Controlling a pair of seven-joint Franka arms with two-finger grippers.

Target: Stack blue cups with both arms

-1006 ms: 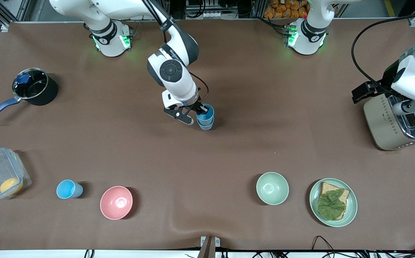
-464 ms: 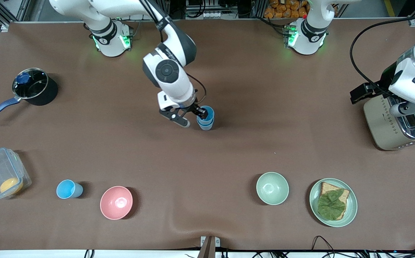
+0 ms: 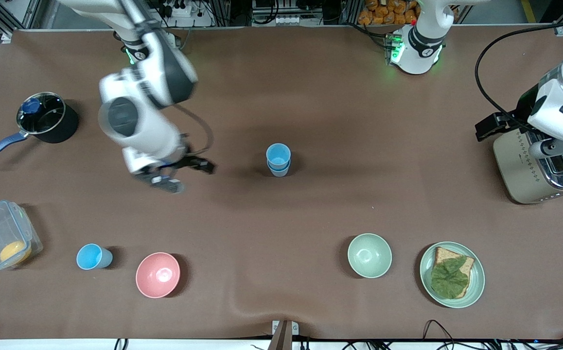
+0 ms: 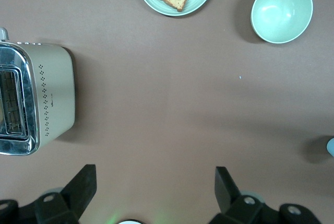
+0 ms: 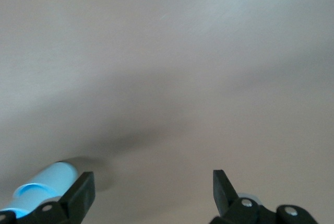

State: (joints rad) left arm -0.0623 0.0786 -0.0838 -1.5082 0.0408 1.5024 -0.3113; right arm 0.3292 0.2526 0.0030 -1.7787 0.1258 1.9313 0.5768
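Observation:
Two blue cups stand nested as one stack (image 3: 278,160) in the middle of the table. A third blue cup (image 3: 92,256) stands near the front edge toward the right arm's end, beside the pink bowl (image 3: 158,274); the stack also shows in the right wrist view (image 5: 42,188). My right gripper (image 3: 184,175) is open and empty, up over bare table between the stack and the pot; its fingers (image 5: 78,192) stand wide apart. My left gripper (image 3: 561,146) is open and empty over the toaster (image 3: 536,167), with its fingers (image 4: 83,182) wide apart.
A black pot (image 3: 45,119) with a blue handle and a clear container (image 3: 2,240) holding something orange stand toward the right arm's end. A pale green bowl (image 3: 369,255) and a plate with toast and a leaf (image 3: 451,274) sit near the front edge.
My right gripper has let go of the upper cup, leaving it nested in the stack, and has swung away toward the right arm's end. The left arm has barely moved.

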